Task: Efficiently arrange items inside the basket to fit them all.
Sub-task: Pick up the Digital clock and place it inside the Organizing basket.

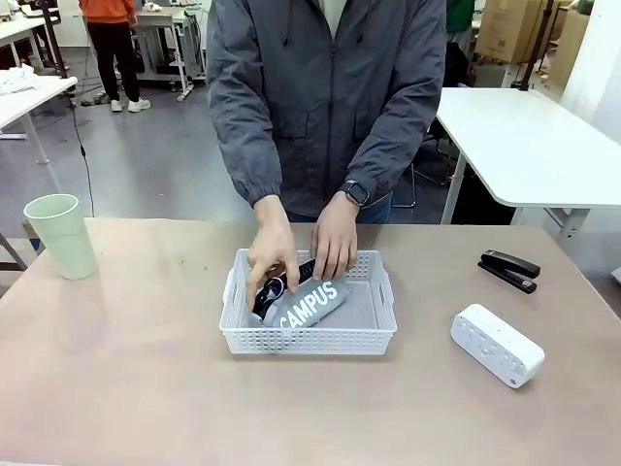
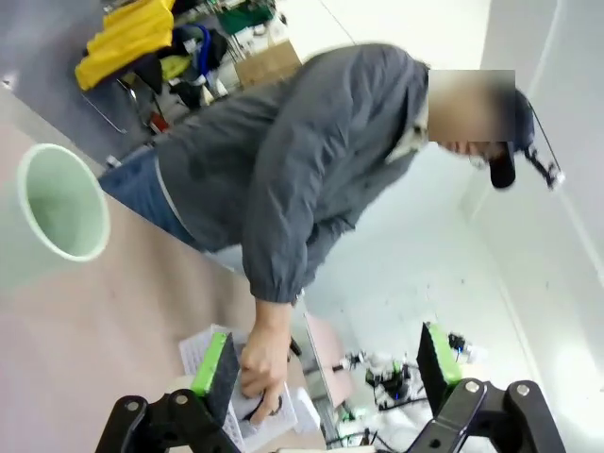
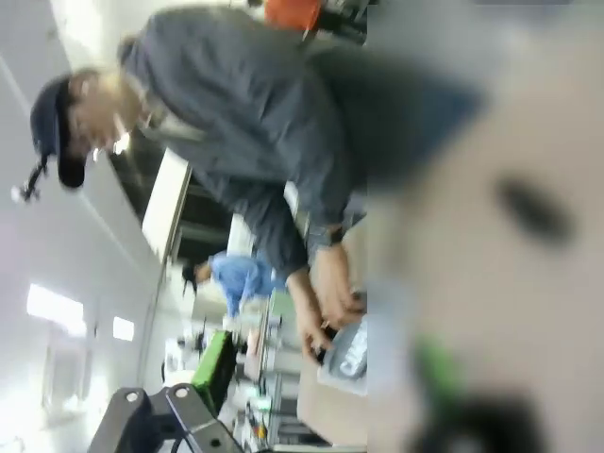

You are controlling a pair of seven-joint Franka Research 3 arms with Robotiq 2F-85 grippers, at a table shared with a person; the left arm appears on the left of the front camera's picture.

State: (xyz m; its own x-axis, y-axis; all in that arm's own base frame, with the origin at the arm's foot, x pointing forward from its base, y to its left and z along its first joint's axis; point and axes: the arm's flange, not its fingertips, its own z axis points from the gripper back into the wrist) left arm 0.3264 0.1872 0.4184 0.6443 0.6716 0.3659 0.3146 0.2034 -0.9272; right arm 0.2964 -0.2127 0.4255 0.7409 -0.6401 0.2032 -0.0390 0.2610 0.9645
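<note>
Front view — Clerk: item one, what is sitting in the basket (image 1: 309, 342)?
Checker: Grey CAMPUS pouch (image 1: 309, 304), lying across the middle. Its long axis is running diagonally from the near-left corner toward the far side. The person's watch hand (image 1: 335, 238) and other hand (image 1: 274, 254) are pressing on it. The right end of the floor is showing bare.
Clerk: Items waiting outside?
Checker: Pale green cup (image 1: 60, 236), standing upright at the far left, well apart from the basket. White box (image 1: 497, 345), lying to the basket's right. Small black stapler (image 1: 509, 271), lying beyond the box.
Clerk: Grippers?
Checker: Left gripper (image 2: 326, 377) is hanging wide open and empty, looking past the cup toward the basket. Right gripper (image 3: 326, 377) is also looking spread with nothing between its fingers, though one finger is blurring out.
Clerk: Which arm is sitting nearer to what?
Checker: I am judging the cup as the left arm's, and the box and stapler as the right arm's. The pouch is lying closest to the person's hands.
</note>
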